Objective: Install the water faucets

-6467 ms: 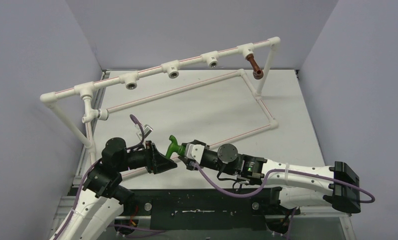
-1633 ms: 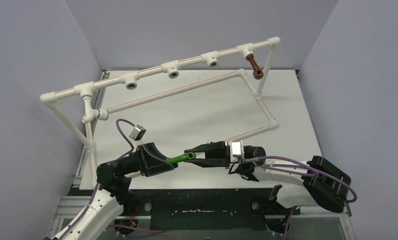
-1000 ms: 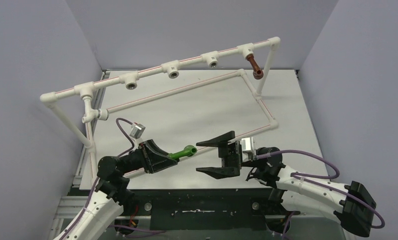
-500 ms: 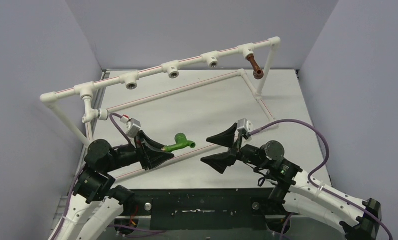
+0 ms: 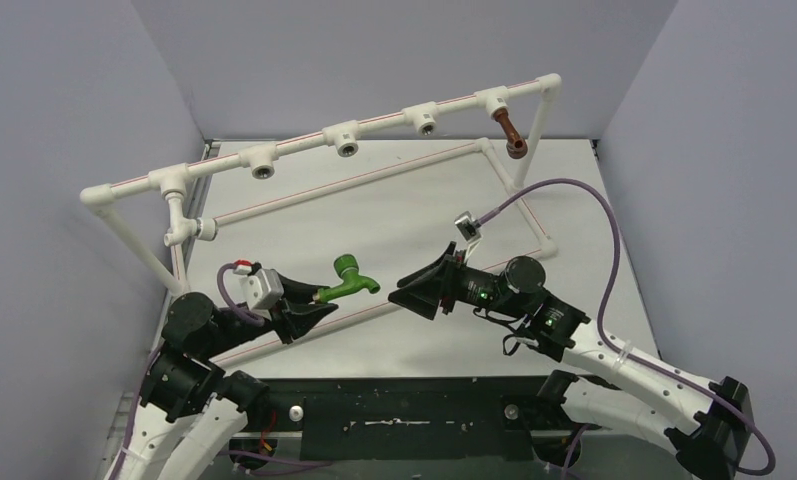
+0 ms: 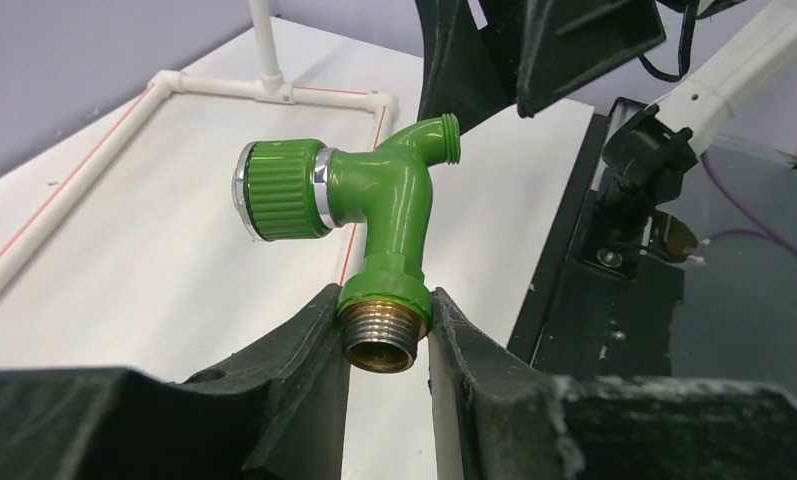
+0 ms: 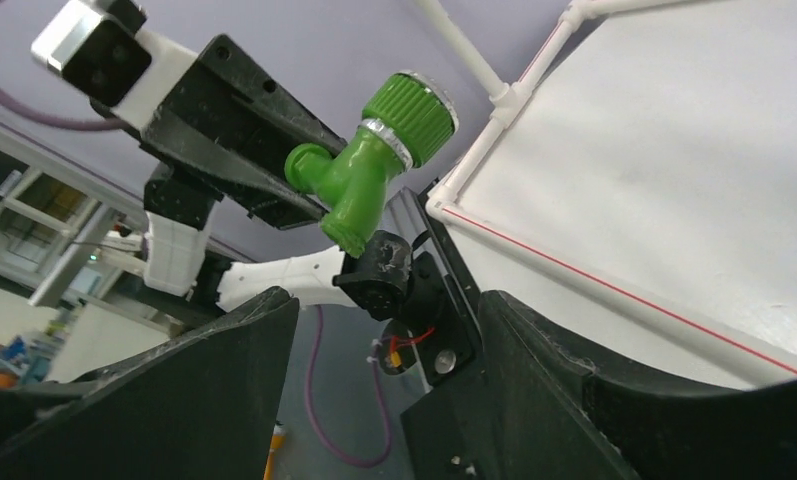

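Your left gripper (image 6: 385, 338) pinches the green faucet (image 6: 376, 205) by its brass threaded end, raised over the table (image 5: 374, 215) at about 7 o'clock. At the faucet's 3 o'clock, near but not touching it, your right gripper (image 5: 406, 292) stands spread wide and holds nothing. Far off at 1 o'clock, the reddish-brown faucet (image 5: 511, 136) hangs from the last tee of the pipe frame (image 5: 304, 138).

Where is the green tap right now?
In the top view, the green faucet is left of middle, held in the left gripper, facing the open right gripper.
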{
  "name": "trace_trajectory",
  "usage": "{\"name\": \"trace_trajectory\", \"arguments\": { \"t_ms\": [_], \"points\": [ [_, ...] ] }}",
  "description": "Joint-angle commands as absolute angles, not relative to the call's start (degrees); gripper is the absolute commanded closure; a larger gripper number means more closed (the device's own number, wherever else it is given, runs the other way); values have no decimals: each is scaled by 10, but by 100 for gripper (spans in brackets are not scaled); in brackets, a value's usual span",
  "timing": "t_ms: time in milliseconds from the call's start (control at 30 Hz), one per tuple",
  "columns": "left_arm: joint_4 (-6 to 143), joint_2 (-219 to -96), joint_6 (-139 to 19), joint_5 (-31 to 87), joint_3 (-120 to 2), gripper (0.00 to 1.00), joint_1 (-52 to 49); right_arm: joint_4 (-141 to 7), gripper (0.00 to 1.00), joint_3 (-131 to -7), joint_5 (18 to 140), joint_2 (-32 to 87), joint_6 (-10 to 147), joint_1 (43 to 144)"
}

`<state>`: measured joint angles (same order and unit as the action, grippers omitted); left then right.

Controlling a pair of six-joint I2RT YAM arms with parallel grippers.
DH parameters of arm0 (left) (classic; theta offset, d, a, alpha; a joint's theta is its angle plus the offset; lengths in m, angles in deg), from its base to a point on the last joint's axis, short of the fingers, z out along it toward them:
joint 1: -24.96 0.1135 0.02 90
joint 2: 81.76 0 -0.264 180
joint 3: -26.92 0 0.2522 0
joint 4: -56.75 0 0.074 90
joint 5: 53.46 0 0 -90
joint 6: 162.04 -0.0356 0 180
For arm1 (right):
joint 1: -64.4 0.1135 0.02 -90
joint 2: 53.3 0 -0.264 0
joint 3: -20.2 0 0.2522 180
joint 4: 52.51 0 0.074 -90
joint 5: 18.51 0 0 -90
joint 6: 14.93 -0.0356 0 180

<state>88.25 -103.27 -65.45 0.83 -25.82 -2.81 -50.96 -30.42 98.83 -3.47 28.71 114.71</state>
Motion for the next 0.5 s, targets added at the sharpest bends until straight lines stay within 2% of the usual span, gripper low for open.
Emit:
{"name": "trace_trajectory", "arguments": {
  "t_ms": [0,467],
  "points": [
    [837,-1003,-760,0,-242,100,-31,-462,34,-335,1032,-12,170,1134],
    [773,-934,-864,-41,-177,100,-36,-337,45,-345,1110,99,-8,1136]
  ]
}}
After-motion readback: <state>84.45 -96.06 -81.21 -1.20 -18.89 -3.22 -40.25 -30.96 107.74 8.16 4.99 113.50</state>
